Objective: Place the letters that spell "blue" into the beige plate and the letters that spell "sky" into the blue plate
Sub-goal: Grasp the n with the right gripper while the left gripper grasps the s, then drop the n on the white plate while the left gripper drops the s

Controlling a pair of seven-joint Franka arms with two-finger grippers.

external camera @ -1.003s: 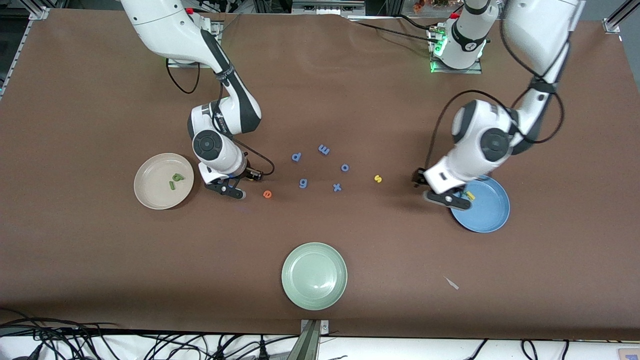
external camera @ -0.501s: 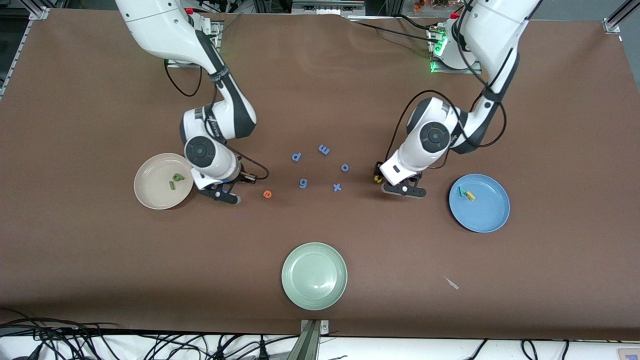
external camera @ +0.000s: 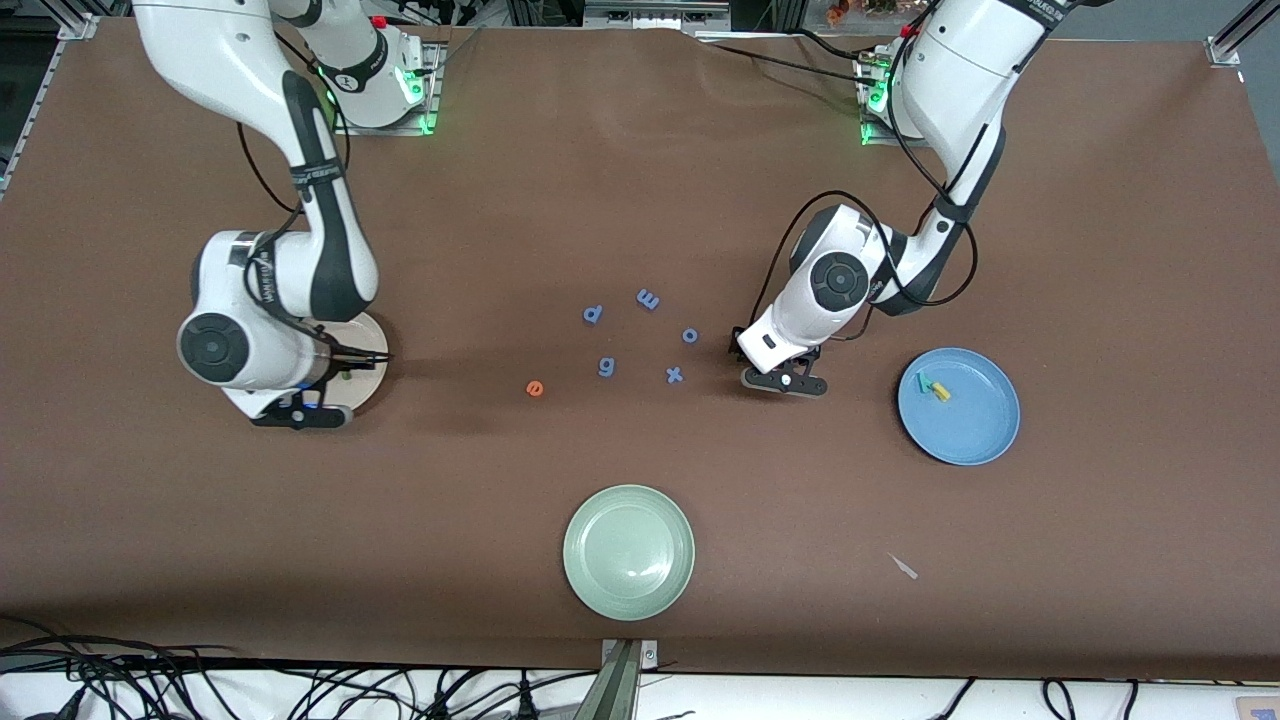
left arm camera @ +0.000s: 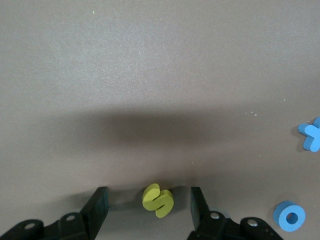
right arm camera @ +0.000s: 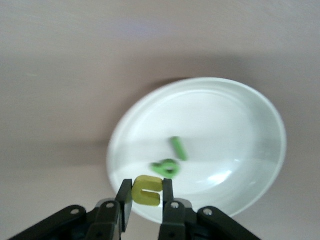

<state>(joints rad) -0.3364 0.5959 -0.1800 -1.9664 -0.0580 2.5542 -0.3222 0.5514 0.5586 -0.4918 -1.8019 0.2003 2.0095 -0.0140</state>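
Note:
My right gripper (right arm camera: 148,192) is shut on the yellow "u" (right arm camera: 148,190) and hangs over the rim of the beige plate (external camera: 372,345). The dark green "b" (right arm camera: 166,167) and the green "l" (right arm camera: 178,148) lie in that plate. My left gripper (left arm camera: 149,194) is down at the table and open, one finger on each side of the yellow "s" (left arm camera: 158,200), with a gap on both sides. The blue plate (external camera: 975,430) holds the teal "y" (external camera: 925,383) and the yellow "k" (external camera: 941,393). The orange "e" (external camera: 535,388) lies on the table.
Blue letters lie mid-table: "p" (external camera: 593,314), "m" (external camera: 648,298), "g" (external camera: 690,335), "o" and "x" (external camera: 675,375), the last two close to my left gripper (external camera: 785,382). A pale green plate (external camera: 628,550) stands near the front edge.
My right gripper went from beside the orange "e" to over the beige plate's rim. My left gripper left the blue plate and came down around the "s".

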